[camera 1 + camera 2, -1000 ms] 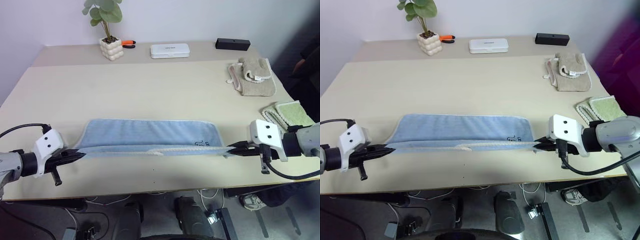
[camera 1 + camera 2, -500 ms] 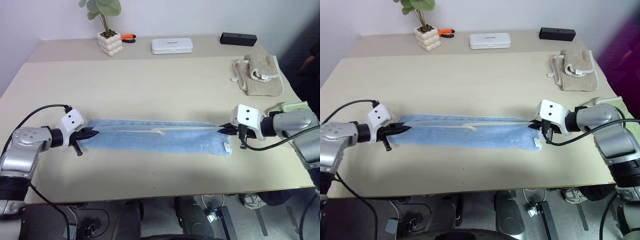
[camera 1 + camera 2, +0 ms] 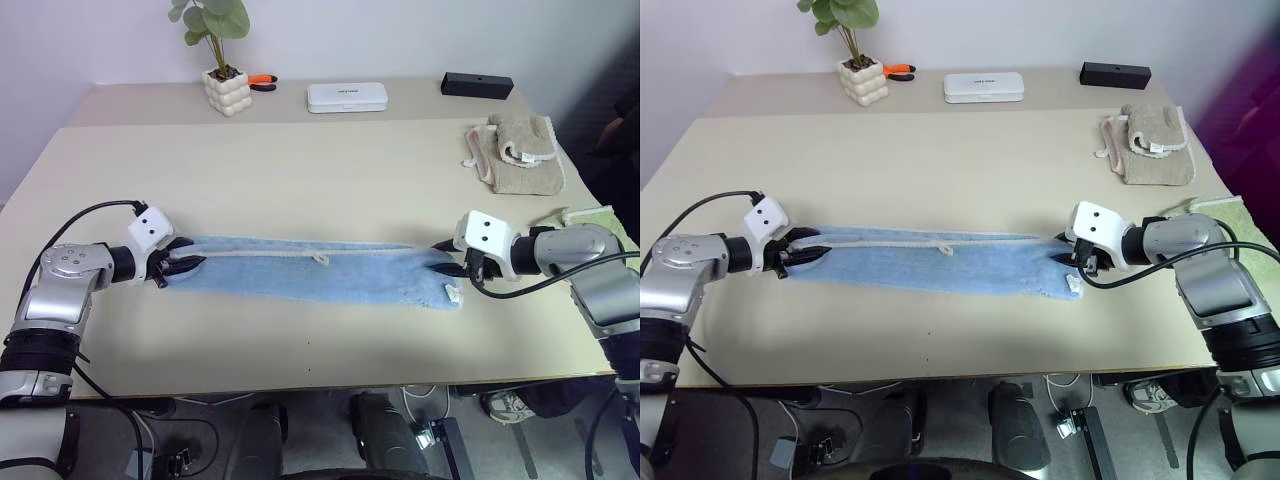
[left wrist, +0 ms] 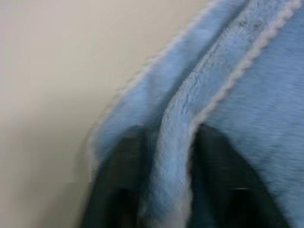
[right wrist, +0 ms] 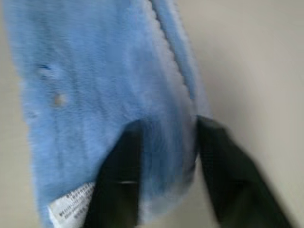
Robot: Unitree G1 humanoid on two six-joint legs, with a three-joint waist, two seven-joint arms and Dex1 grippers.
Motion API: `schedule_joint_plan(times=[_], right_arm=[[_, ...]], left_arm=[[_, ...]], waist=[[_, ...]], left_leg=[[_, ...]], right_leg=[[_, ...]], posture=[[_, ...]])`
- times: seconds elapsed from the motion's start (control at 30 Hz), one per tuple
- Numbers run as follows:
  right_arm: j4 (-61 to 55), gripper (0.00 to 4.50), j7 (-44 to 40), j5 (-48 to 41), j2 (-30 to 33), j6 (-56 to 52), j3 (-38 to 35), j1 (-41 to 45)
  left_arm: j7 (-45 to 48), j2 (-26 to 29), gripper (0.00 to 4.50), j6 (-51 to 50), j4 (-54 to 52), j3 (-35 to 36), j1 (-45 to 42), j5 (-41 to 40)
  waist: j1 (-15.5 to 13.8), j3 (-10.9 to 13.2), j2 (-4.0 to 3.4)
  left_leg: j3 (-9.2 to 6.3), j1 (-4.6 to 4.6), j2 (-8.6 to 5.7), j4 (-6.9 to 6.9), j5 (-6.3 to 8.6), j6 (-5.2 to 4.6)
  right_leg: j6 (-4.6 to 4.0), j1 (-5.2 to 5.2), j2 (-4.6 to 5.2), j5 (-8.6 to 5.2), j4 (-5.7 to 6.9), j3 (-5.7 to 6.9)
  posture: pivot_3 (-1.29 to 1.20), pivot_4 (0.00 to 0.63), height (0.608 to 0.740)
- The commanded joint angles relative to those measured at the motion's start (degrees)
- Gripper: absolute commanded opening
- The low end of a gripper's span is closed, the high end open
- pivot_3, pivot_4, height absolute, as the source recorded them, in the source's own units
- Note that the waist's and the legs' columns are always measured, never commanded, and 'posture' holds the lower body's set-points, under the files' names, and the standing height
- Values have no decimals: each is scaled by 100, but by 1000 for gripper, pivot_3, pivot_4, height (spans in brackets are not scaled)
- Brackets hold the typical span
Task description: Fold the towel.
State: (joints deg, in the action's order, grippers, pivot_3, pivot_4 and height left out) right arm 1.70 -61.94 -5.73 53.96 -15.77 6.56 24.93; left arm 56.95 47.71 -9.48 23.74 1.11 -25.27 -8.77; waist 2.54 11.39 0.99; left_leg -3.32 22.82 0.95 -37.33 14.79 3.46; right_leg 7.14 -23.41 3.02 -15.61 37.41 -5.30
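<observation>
Left eye view: towel (image 3: pixel 320 274) folded lengthwise

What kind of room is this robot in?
Probably an office or lab: a plain table by a white wall, holding a potted plant, a white case and a towel.

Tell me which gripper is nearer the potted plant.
Left. The left gripper sits at the blue towel's left end, below the potted plant; the right gripper is at the opposite end.

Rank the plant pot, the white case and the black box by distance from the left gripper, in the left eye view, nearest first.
From the left gripper:
1. Plant pot, back left.
2. White case, back middle.
3. Black box, back right.
</observation>
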Motion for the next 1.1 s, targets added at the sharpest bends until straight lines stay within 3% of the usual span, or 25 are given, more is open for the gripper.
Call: schedule_joint_plan(times=[0.03, 0.23, 0.5, 0.6, 0.67, 0.87, 0.97, 1.1], right_arm=[[-14, 2708, 294, 99, -11, 161, -293, 28], [87, 2708, 1098, 393, -91, 178, -557, -67], [-850, 2708, 947, -275, -2, -546, -1198, -745], [-1578, 3527, 726, -1281, -64, -1526, -2010, -1260], [-2241, 4384, 718, -2129, -240, -2389, -2696, -1785], [-3722, 4483, 1166, -3760, -877, -3725, -3757, -3232], [-4329, 4483, 1928, -4206, -1519, -4257, -3814, -4062], [-4510, 4483, 2930, -4616, -2093, -4744, -3832, -4289]], left_arm=[[-469, -172, 3158, 115, 104, 314, -108, -21], [-1908, -686, 3158, -34, 317, 854, -258, -55], [-2031, -988, 3158, -516, -725, 1281, 446, -573], [-2037, -955, 3225, -659, -1190, 1580, 695, -848], [-1916, -933, 3225, -742, -1762, 1654, 880, -1047], [-1246, -970, 3225, -958, -3637, 612, 1475, -1133], [-978, -1198, 3225, -1033, -4399, -269, 1592, -1139], [-814, -1339, 3225, -1071, -4650, -682, 1585, -1153]], waist=[[-3, 0, 0], [-14, 0, 1], [-2, -1, 2], [-15, -1, 2], [-54, -3, 6], [-155, -7, 9], [-189, -18, 24], [-98, -18, 25]], left_leg=[[0, -1, 0, 1, 0, 0], [-6, 1, 0, -3, 0, 0], [-8, 1, 1, 13, 0, 0], [-10, 0, 1, 13, 0, 0], [-14, -2, 1, 11, 0, 0], [-16, -36, 1, 12, 1, 2], [-14, -44, 1, 9, 1, 2], [2, -50, 2, -3, 1, 3]], right_leg=[[0, 0, 0, 0, 0, 0], [6, 2, 0, 4, 1, 1], [10, -2, 0, 7, 0, 1], [9, 0, 0, 7, 0, 1], [9, 10, 0, 7, -2, 3], [6, 61, 0, 5, -32, 11], [-20, 73, -2, -6, -44, 5], [-36, 70, -9, 2, -46, -22]], posture=[[0, 150, 734], [0, 150, 734], [0, 150, 734], [0, 150, 734], [0, 150, 734], [0, 150, 734], [0, 150, 734], [0, 150, 734]])
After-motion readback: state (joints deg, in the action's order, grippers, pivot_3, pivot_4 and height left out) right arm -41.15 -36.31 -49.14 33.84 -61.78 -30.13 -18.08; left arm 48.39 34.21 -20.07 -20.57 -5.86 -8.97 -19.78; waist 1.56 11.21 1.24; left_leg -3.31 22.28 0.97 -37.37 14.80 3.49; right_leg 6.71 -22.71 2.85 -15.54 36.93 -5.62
